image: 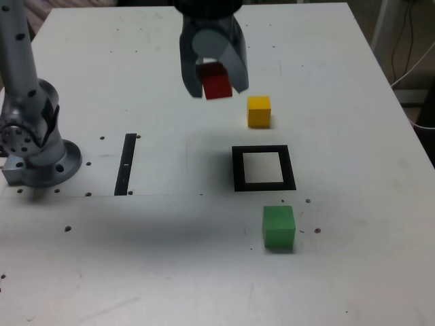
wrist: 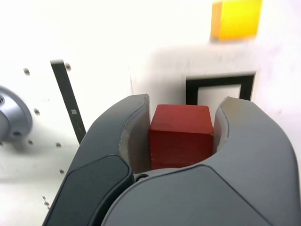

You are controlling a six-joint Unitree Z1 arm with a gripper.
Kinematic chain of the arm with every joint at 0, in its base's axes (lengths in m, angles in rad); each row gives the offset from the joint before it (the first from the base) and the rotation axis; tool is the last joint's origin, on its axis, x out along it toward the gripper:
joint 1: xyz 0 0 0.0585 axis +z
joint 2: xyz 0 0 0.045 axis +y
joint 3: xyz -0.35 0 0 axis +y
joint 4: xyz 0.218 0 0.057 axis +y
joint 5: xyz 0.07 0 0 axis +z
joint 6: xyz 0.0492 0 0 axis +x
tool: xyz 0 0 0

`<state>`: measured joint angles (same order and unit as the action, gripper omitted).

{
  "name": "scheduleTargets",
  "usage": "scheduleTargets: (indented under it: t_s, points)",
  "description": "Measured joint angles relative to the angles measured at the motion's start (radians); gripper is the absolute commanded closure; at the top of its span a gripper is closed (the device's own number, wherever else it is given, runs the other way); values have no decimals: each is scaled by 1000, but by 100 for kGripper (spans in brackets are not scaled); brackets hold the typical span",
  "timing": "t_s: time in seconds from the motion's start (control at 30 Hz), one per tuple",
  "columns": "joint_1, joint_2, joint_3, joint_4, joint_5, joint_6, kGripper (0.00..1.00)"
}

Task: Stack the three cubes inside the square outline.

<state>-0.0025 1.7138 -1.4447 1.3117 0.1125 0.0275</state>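
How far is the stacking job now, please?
Done: nothing is stacked; the square outline has no cube in it. In hand: the gripper holds the red cube above the table. Left: place it in the outline, then add the yellow cube and the green cube.

I see my gripper hanging above the table's far side, pointing down. Its jaws are clamped on the red cube.

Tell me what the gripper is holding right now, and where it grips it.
The gripper holds the red cube, clamped by two opposite side faces, lifted off the table.
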Motion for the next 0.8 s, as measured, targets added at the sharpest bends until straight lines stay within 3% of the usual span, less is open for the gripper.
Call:
scheduleTargets:
  t_s: [0.27,0.8]
  points:
    - [-97,5,73,-70,-22,-130,71]
    - [-97,116,97,-164,-49,-141,71]
